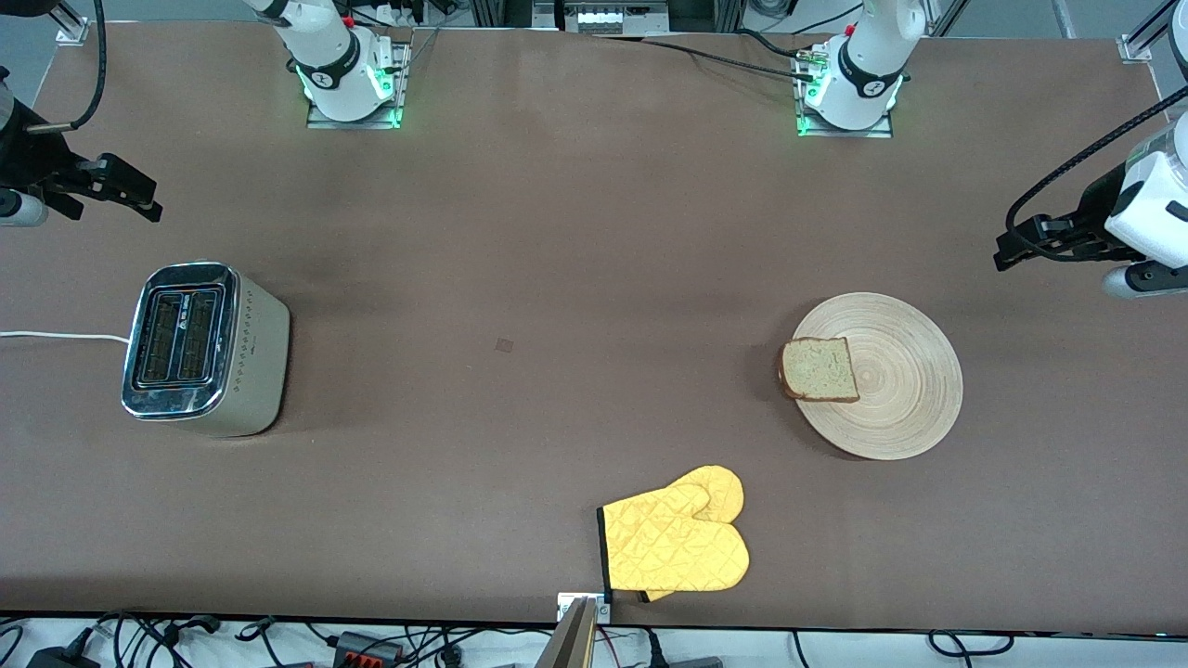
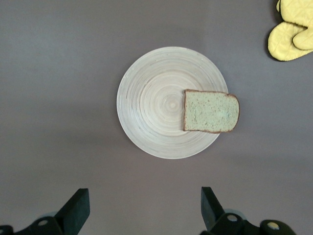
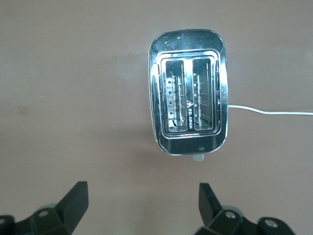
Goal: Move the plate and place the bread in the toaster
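The round light-wood plate (image 1: 905, 390) lies on the table toward the left arm's end. The slice of brown bread (image 1: 819, 369) lies flat on the plate's rim on the side toward the right arm's end, slightly overhanging it. The chrome-topped toaster (image 1: 200, 348) stands toward the right arm's end, both slots empty. My left gripper (image 1: 1016, 243) is open and empty, high over the table by the plate. Its wrist view shows the plate (image 2: 151, 103) and bread (image 2: 211, 111) below the gripper (image 2: 145, 205). My right gripper (image 1: 139, 190) is open and empty, high by the toaster (image 3: 188, 112), as its wrist view (image 3: 144, 203) shows.
A yellow oven mitt (image 1: 677, 543) lies near the table's front edge, nearer to the front camera than the plate; it also shows in the left wrist view (image 2: 291, 29). The toaster's white cord (image 1: 56, 336) runs off toward the table's end.
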